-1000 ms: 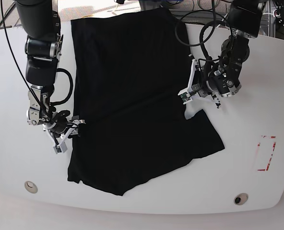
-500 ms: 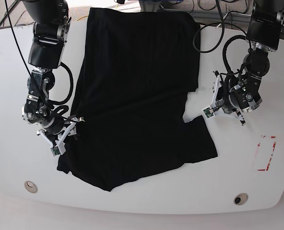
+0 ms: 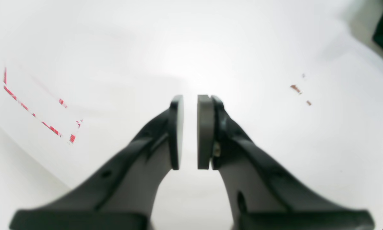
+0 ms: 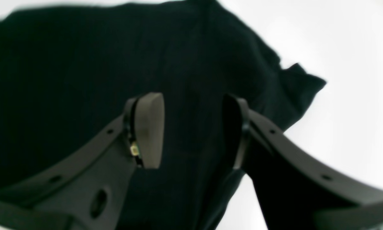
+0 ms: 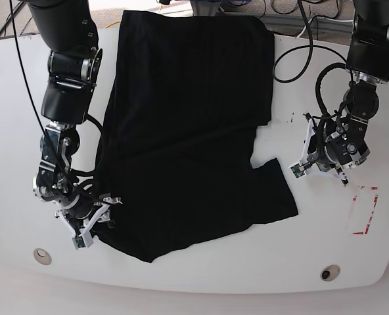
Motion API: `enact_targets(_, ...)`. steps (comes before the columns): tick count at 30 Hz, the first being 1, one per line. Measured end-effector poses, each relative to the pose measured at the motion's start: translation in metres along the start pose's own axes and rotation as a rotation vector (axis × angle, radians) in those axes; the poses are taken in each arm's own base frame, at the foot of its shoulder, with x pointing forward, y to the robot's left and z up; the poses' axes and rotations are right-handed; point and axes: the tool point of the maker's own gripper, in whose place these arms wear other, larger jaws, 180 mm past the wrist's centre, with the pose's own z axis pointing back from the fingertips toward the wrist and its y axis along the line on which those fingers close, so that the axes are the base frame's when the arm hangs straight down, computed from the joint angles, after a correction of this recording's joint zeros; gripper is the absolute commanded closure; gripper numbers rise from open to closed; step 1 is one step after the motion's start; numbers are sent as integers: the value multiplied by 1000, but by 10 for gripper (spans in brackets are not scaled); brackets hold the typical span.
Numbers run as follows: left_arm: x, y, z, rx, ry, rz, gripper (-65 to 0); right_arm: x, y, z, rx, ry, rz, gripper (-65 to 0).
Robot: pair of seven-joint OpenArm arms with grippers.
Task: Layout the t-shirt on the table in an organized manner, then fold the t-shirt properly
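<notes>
Base view: black t-shirt (image 5: pixel 188 131) lies across the middle of the white table (image 5: pixel 201 275), running from the top edge down to lower centre, one sleeve sticking out at centre right. Right gripper (image 5: pixel 94 218) sits at lower left, at the shirt's lower-left edge. Left gripper (image 5: pixel 307 157) is at centre right, over bare table just beside the sleeve, apart from the cloth. Red tape rectangle (image 5: pixel 365 210) at far right; a round hole (image 5: pixel 329 272) near the lower right corner, another at lower left.

Left wrist view: left gripper (image 3: pixel 190 131) jaws nearly together, narrow slit between the pads, nothing in it. Tape (image 3: pixel 38 108) at left, dark specks (image 3: pixel 300 92) at right.

Right wrist view: right gripper (image 4: pixel 193 131) jaws stand part open over the shirt (image 4: pixel 66 80); can't tell if cloth is pinched.
</notes>
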Motion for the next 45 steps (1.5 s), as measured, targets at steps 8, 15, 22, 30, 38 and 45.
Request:
enact_targets(8, 5, 10, 8, 29, -47, 68, -63, -4, -20, -41, 26, -13, -104, -292)
enact_targets(15, 15, 4, 14, 36, -94, 93, -63, -25, -13, -59, 37, -4, -85, -292)
enact_targets(22, 31, -26, 22, -11, -166, 77, -63, -48, -24, -57, -25, 16, -107, -292)
enact_targets(30, 52, -73, 24, -120, -257, 99, -135, -97, -44, -40, -56, 37, -216, -292)
enact_targets(38, 45, -118, 15, -216, -239, 137, -399, -91, -41, -25, -28, 81, -144, -292)
enact_targets(45, 42, -132, 13, -246, -231, 148, -401, -76, -20, -8, 16, 104, -21, -292)
